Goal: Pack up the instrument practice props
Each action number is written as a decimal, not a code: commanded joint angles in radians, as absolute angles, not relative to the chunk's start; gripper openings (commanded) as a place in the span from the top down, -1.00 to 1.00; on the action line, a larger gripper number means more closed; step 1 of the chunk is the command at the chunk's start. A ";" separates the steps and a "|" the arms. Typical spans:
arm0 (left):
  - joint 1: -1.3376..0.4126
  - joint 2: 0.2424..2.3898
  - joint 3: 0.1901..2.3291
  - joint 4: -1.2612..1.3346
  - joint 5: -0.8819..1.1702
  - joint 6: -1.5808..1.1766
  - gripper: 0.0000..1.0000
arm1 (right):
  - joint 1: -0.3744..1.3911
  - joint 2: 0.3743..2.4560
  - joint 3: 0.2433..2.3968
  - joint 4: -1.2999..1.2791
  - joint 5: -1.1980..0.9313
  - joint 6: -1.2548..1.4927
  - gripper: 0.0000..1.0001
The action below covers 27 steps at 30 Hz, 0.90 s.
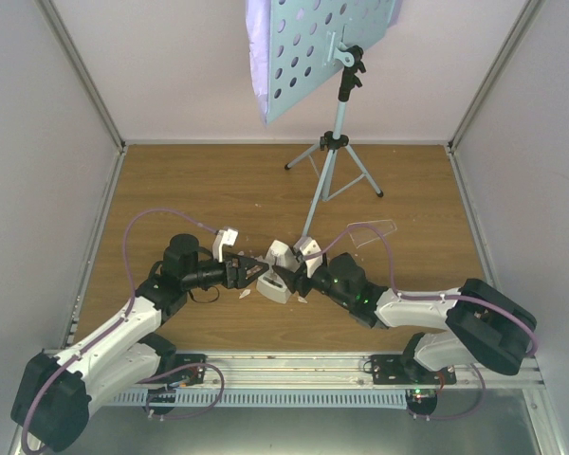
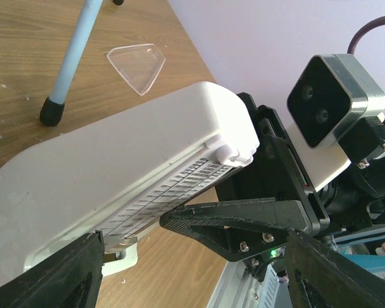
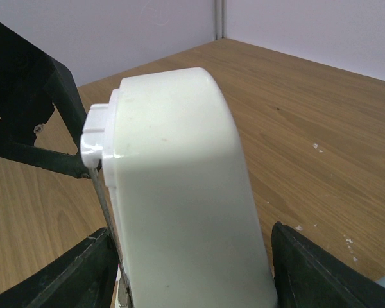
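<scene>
The white metronome (image 1: 277, 277) is upright between my two grippers. My right gripper (image 1: 286, 275) is closed on the metronome (image 3: 179, 205) and holds it; one finger (image 3: 327, 269) sits against its smooth side and the other sits close against the pendulum side. My left gripper (image 2: 192, 285) is open, with the metronome (image 2: 115, 173) at its left finger (image 2: 51, 276) and the right gripper's black finger (image 2: 244, 221) in front. The light-blue music stand (image 1: 322, 52) stands at the back, with lilac pages (image 1: 258, 66) on its desk.
A clear plastic cover (image 1: 370, 232) lies right of the tripod legs (image 1: 334, 175); the left wrist view shows the cover (image 2: 138, 64) beyond a rubber-tipped stand foot (image 2: 52, 110). White crumbs (image 3: 317, 147) dot the table. Pale walls enclose three sides.
</scene>
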<state>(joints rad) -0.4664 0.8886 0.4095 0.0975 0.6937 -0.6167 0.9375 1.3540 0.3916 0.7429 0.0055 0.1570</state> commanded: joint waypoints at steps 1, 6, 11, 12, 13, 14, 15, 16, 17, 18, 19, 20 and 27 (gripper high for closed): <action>-0.469 0.908 0.420 0.141 0.677 -0.589 -0.55 | 0.934 1.341 0.366 0.820 0.029 0.177 -0.32; -0.470 0.962 0.422 0.080 0.606 -0.545 -0.53 | 0.934 1.331 0.356 0.825 0.025 0.186 -0.30; -0.471 1.019 0.398 0.137 0.609 -0.549 -0.49 | 0.930 1.335 0.348 0.846 0.013 0.196 -0.24; -0.471 1.032 0.396 0.147 0.608 -0.548 -0.48 | 0.928 1.337 0.346 0.851 0.009 0.199 -0.22; -0.471 1.045 0.395 0.154 0.604 -0.547 -0.47 | 0.927 1.338 0.343 0.857 0.007 0.203 -0.21; -0.472 1.058 0.394 0.161 0.603 -0.545 -0.45 | 0.926 1.339 0.341 0.861 0.004 0.204 -0.21; -0.471 1.070 0.394 0.165 0.598 -0.544 -0.44 | 0.925 1.339 0.340 0.863 0.004 0.208 -0.20; -0.471 1.081 0.394 0.171 0.598 -0.542 -0.43 | 0.924 1.339 0.340 0.863 0.004 0.210 -0.19; -0.471 1.092 0.393 0.176 0.598 -0.541 -0.42 | 0.923 1.342 0.342 0.861 0.004 0.211 -0.19; -0.471 1.099 0.392 0.181 0.600 -0.539 -0.41 | 0.922 1.344 0.344 0.858 0.004 0.212 -0.19; -0.471 1.106 0.391 0.186 0.604 -0.539 -0.41 | 0.921 1.345 0.346 0.855 0.003 0.214 -0.19; -0.471 1.109 0.389 0.192 0.608 -0.535 -0.41 | 0.920 1.347 0.349 0.849 0.004 0.216 -0.20; -0.471 1.093 0.375 0.193 0.607 -0.520 -0.41 | 0.916 1.358 0.378 0.814 0.020 0.226 -0.37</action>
<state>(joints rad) -0.4664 1.1118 0.3916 0.1280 0.6151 -0.5476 0.9260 1.3491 0.3523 0.8078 -0.0071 0.2096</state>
